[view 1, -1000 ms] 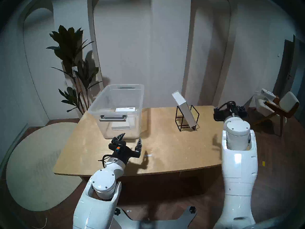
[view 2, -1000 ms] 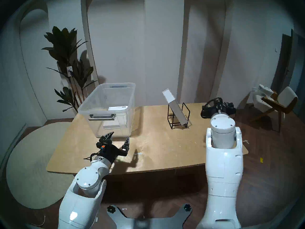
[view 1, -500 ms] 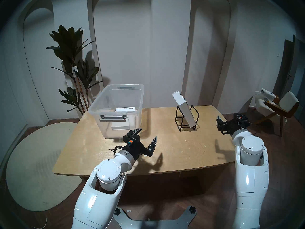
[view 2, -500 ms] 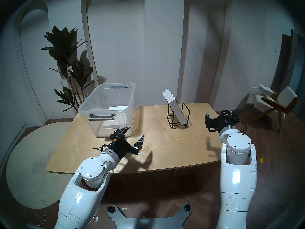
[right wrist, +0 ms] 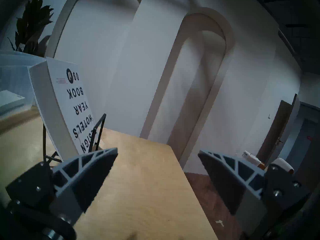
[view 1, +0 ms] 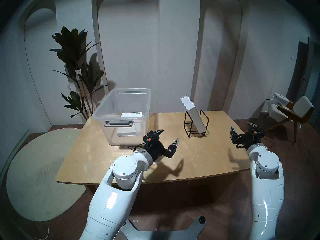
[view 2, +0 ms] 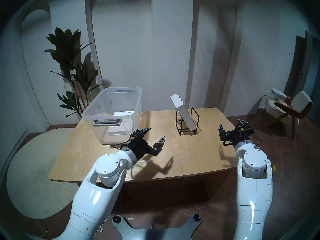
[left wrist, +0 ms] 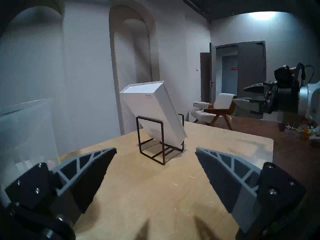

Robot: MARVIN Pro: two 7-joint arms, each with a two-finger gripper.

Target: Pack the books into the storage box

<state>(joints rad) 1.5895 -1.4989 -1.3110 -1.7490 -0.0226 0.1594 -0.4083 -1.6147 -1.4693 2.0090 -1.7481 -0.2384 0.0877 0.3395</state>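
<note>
A tall white book is leaned in the wire rack on the tabletop. Both the left gripper and right gripper are spread wide, nothing held.

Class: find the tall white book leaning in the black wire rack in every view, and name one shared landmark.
Head left: tall white book, right of centre.
Head right: centre-right.
Left wrist: centre.
Right wrist: left, lettering upside down.
Landmark: black wire rack.
</note>
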